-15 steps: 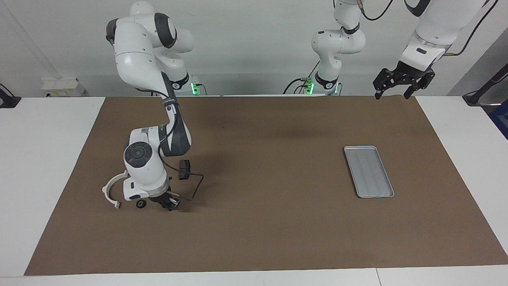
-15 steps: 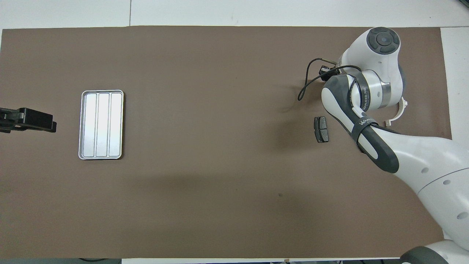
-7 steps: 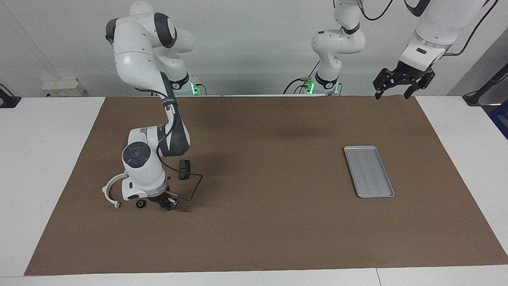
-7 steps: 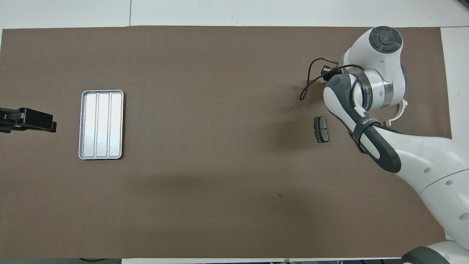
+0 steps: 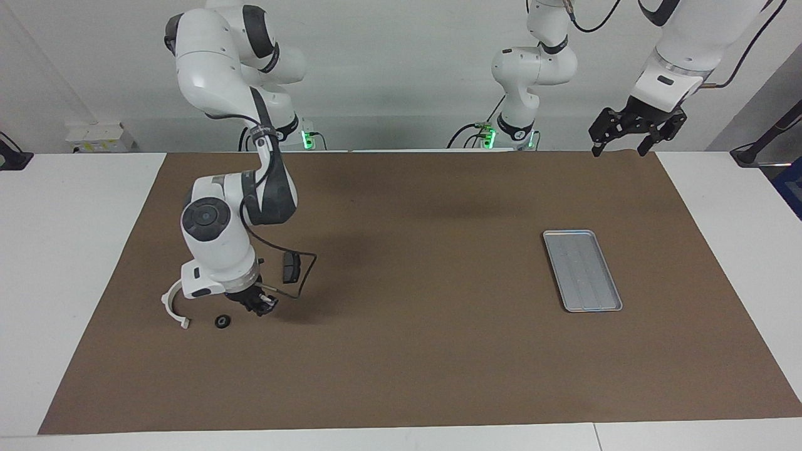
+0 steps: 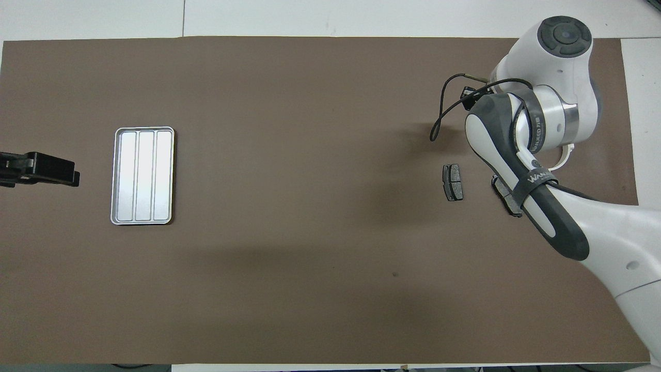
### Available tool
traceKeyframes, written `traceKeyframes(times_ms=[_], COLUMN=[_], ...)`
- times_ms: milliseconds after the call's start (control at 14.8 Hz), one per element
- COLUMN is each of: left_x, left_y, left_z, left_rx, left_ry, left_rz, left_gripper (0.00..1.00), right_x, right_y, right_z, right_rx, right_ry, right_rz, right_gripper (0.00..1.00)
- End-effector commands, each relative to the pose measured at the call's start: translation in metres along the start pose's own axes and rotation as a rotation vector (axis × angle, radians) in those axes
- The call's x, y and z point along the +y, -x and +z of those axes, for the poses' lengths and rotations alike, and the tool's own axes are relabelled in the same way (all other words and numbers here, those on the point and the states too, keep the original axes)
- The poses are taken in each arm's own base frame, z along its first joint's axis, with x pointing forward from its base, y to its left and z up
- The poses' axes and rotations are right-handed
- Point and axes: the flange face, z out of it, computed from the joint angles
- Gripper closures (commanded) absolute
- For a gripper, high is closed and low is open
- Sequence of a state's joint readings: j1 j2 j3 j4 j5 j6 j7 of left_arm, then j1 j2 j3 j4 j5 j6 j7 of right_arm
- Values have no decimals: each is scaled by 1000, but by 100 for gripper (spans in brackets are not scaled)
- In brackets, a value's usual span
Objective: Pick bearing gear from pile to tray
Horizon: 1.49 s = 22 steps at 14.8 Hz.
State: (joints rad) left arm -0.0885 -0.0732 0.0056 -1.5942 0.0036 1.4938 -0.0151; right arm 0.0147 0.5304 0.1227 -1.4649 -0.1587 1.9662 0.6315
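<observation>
While the right gripper (image 5: 258,305) hangs low over the mat (image 5: 413,351), note that a small black round gear (image 5: 221,321) lies on the mat, clear of its fingers. That gear sits just beside the bracket (image 5: 165,305), off the bracket's end that is farther from the robots, on the side toward the left arm's end. The right gripper is over the mat a little past the gear from the bracket, not touching it.

Writing: you can read white letters starting "WAN" on the band round the right arm (image 6: 537,178). The rest is too small to read. No other labels are legible.

Right gripper: clenched, fingertips a little apart. You can't tell whether anything small is pinched between them. It touches neither gear nor bracket.

Left gripper (image 5: 619,150): released, fingers spread, nothing in it. It waits well apart from the bracket, over the mat's edge by the left arm's base.

One brake pad (image 5: 289,266) lies near the bracket, toward the left arm's end and nearer the robots. The overhead view shows a second pad (image 6: 506,195) half hidden under the right arm.

The tray (image 5: 583,269) lies flat, well apart from the bracket, toward the left arm's end. Nothing is in it.
</observation>
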Motion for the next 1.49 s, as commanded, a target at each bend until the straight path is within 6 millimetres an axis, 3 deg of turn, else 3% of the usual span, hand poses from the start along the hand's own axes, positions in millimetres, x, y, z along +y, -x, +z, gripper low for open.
traceKeyframes(times_ms=[0, 135, 338, 676, 1014, 1216, 1419], left_x=[0, 0, 1, 0, 0, 0, 0], left_y=[3, 3, 3, 3, 3, 3, 3], left_z=[0, 0, 0, 0, 0, 0, 0], left_rx=[-10, -10, -10, -10, -10, -10, -10], left_ry=[14, 14, 14, 14, 14, 14, 14], left_rz=[-2, -2, -1, -2, -2, -2, -2], left_gripper=[0, 0, 0, 0, 0, 0, 0], right_x=[-19, -41, -78, -144, -188, -208, -218], right_y=[24, 42, 77, 139, 180, 197, 198], right_z=[-50, -84, -107, -118, -129, -125, -109], right_rx=[-10, -34, -43, -16, -11, 5, 7], right_ry=[10, -5, 21, 2, -93, -129, -134], right_rz=[-38, -26, 60, 163, 236, 237, 233], right_gripper=[100, 100, 100, 100, 100, 100, 100])
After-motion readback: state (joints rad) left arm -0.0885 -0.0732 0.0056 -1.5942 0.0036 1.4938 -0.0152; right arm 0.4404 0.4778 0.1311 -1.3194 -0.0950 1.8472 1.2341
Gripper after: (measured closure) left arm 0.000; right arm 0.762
